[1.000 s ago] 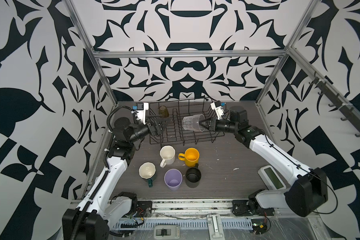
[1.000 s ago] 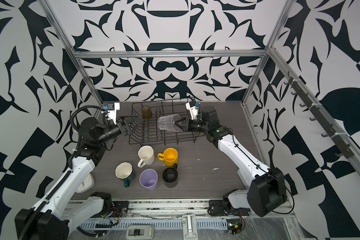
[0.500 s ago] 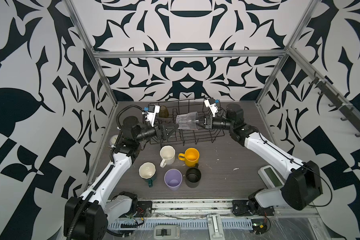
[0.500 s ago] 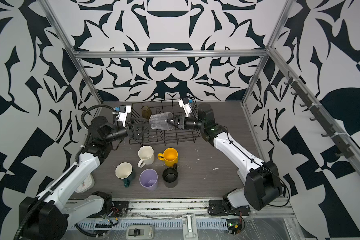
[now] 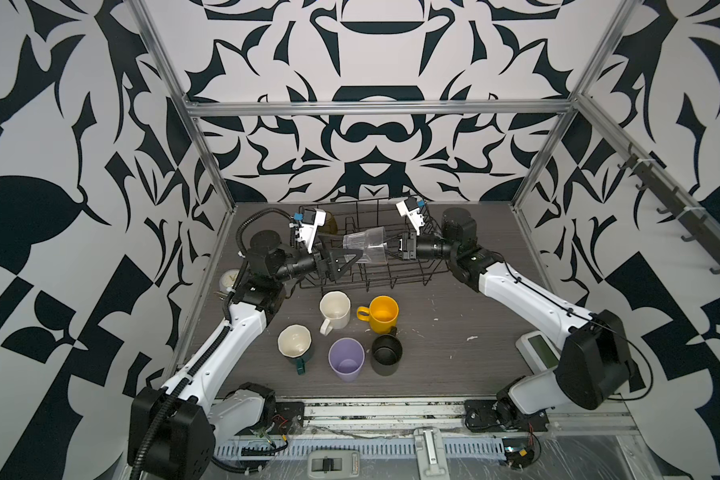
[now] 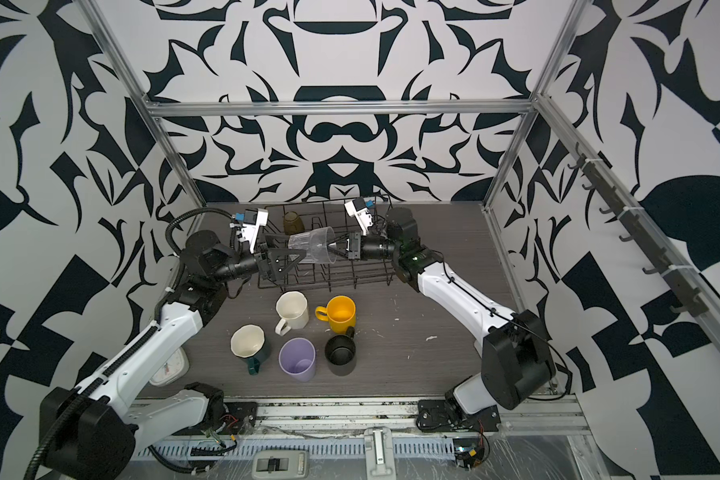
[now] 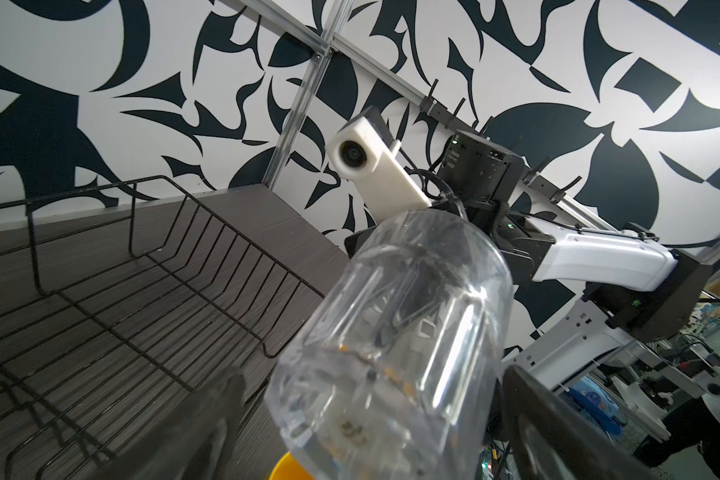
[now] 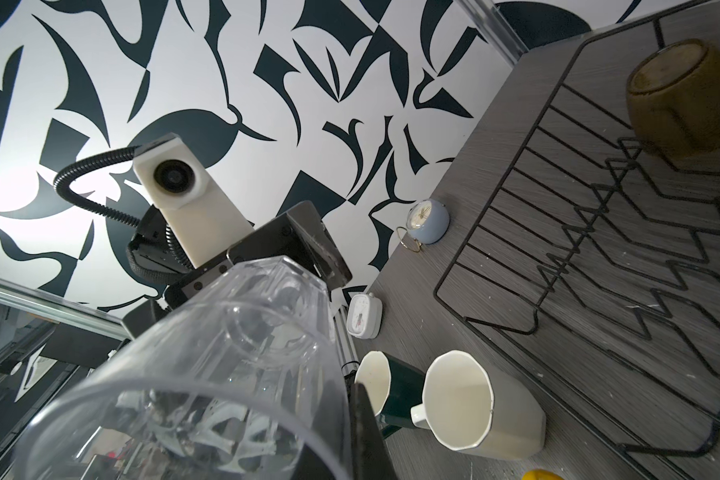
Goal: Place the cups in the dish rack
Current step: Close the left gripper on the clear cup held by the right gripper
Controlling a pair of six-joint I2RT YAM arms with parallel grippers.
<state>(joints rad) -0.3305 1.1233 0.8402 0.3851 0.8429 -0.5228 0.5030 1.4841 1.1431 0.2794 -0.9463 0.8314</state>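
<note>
1. The dish rack (image 5: 408,272) sits at the back of the table (image 5: 454,365). Its far rim is close to the patterned back wall, and its near rim is just behind the cream mug (image 5: 334,309) and the yellow mug (image 5: 384,313).
2. An amber tumbler (image 5: 331,222) stands mouth down in the rack's far-left corner. The rest of the wire floor and the prong rows show bare in both top views.
3. In front of those two mugs the dark-green mug (image 5: 294,343), lilac tumbler (image 5: 346,363) and black mug (image 5: 386,355) stand upright. All five make one tight cluster, and the black mug's handle is right against the yellow mug.
4. Right of the cluster the table lies open as far as the right arm. On the left, a round clock (image 5: 230,280) and a square clock (image 6: 167,368) stand along the table's edge beside the left arm.
5. The clear tumbler (image 5: 360,245) is held on its side, raised above the rack's middle part, with its mouth toward the right.
6. The right gripper (image 5: 385,250) has its jaws clamped on the tumbler's rim. In the right wrist view one dark finger (image 8: 366,428) lies along the outside of the wall.
7. The left gripper (image 5: 346,249) has its jaws spread wide, one on each side of the tumbler's base end. Whether either one touches the plastic cannot be told.
</note>
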